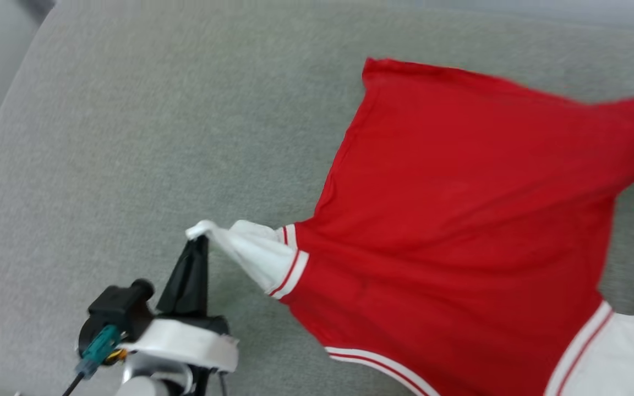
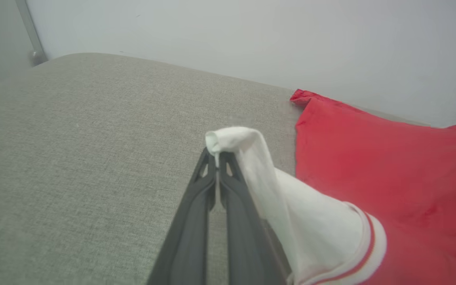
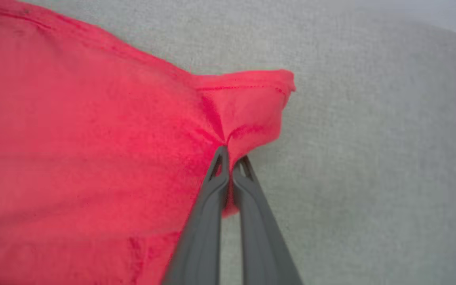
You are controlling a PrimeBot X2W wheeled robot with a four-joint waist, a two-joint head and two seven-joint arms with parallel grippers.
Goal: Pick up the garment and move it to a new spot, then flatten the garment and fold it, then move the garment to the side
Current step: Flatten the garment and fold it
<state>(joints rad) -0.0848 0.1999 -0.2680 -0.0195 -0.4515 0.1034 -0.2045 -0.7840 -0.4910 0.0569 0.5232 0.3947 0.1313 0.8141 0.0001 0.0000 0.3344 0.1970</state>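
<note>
- Left gripper point(image 1: 201, 241), low at the near left of the head view: dark fingers pressed tight together, clenched on the tip of the white sleeve point(image 1: 253, 250).
- From that pinch, sleeve stretched taut into a point, seemingly just above the grey fabric surface point(image 1: 130, 154).
- Red-and-white striped trim point(image 1: 290, 269) at the seam between sleeve and red body.
- Behind the fingers, a pale wrist shell with a black camera block point(image 1: 121, 308) and a teal plug point(image 1: 98, 344).
- Right gripper point(image 3: 231, 152): fingers likewise closed, grasping a bunched fold of red cloth just below the hem corner point(image 3: 251, 89), with creases radiating from the pinch.
- Same grip at the far right edge of the head view, as a dark tip against red cloth.
- Between both grips, garment point(image 1: 460, 220) spread over the right half of the surface, plain red side up.
- Far hem corner point(image 1: 375, 69) free, lying on the surface well apart from either gripper.
- Second white sleeve point(image 1: 633, 352) at the near right corner, edged with the same stripes.
- Striped band point(image 1: 377, 360) along the near red edge.
- Beyond the surface's far edge, a pale wall point(image 2: 251, 39).
</note>
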